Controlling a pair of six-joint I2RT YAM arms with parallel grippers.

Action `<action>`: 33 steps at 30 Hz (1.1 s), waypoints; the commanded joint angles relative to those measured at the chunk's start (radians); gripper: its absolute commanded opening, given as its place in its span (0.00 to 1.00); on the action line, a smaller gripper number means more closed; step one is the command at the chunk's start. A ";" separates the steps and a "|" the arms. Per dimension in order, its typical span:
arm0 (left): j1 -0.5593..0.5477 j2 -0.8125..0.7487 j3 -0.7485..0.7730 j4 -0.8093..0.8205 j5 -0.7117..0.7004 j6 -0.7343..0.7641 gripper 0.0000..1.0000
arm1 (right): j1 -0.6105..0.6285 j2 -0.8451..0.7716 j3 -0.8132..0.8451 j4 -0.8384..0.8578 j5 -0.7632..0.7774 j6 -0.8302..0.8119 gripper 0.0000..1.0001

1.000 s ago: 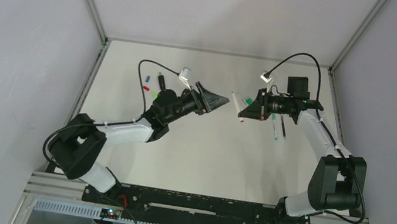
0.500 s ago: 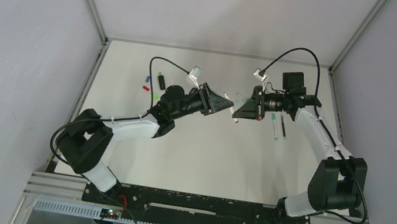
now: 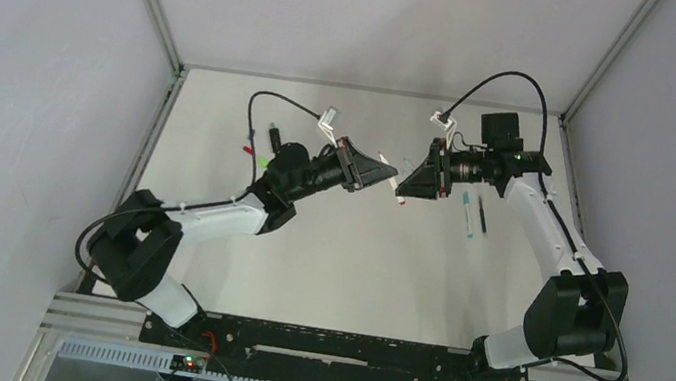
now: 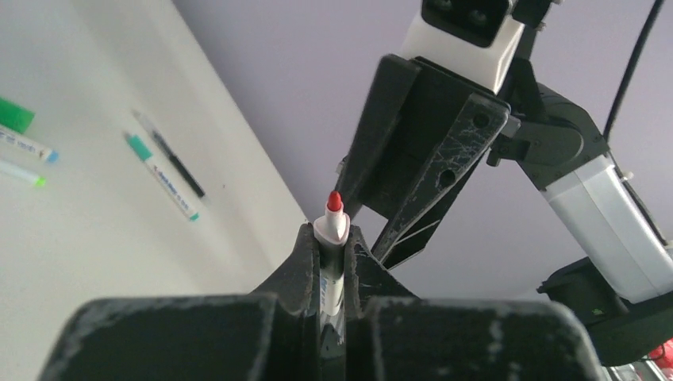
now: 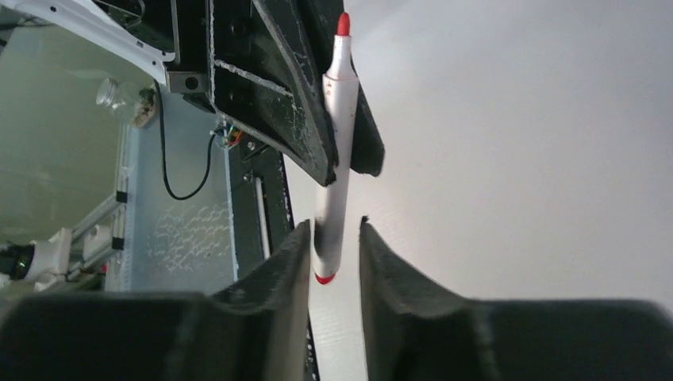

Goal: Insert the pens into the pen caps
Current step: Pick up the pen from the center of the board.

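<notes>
A white pen (image 4: pixel 332 226) with a red tip and red tail end (image 5: pixel 333 182) is held in the air above the table's middle. My left gripper (image 4: pixel 332 238) is shut on its barrel, the red tip poking out past the fingers. My right gripper (image 5: pixel 333 230) faces it tip to tip and stands open. The pen's tail end sits between its jaws, with a gap on the right side. In the top view the left gripper (image 3: pixel 387 171) and right gripper (image 3: pixel 403 188) nearly meet. No pen cap is in either gripper.
A teal-ended pen (image 3: pixel 467 213) and a thin dark pen (image 3: pixel 482 214) lie on the table to the right. A red cap (image 3: pixel 248 149), a green cap (image 3: pixel 263 161) and a dark pen (image 3: pixel 274 132) lie at the left. Another green cap (image 4: pixel 14 115) lies near further pens.
The left gripper moved right up to the right gripper and shut on the red-tipped pen. The right gripper, shut on that pen before, has opened.
</notes>
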 commanded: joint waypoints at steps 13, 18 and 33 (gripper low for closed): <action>-0.004 -0.393 -0.182 0.186 -0.270 0.232 0.00 | 0.009 -0.040 0.372 -0.112 -0.089 -0.242 0.99; -0.004 -0.477 -0.225 0.230 -0.306 0.304 0.00 | 0.091 0.002 0.477 -0.262 -0.110 -0.343 1.00; -0.045 -0.433 -0.245 0.465 -0.277 0.297 0.00 | 0.329 -0.035 0.336 0.189 0.110 0.136 0.76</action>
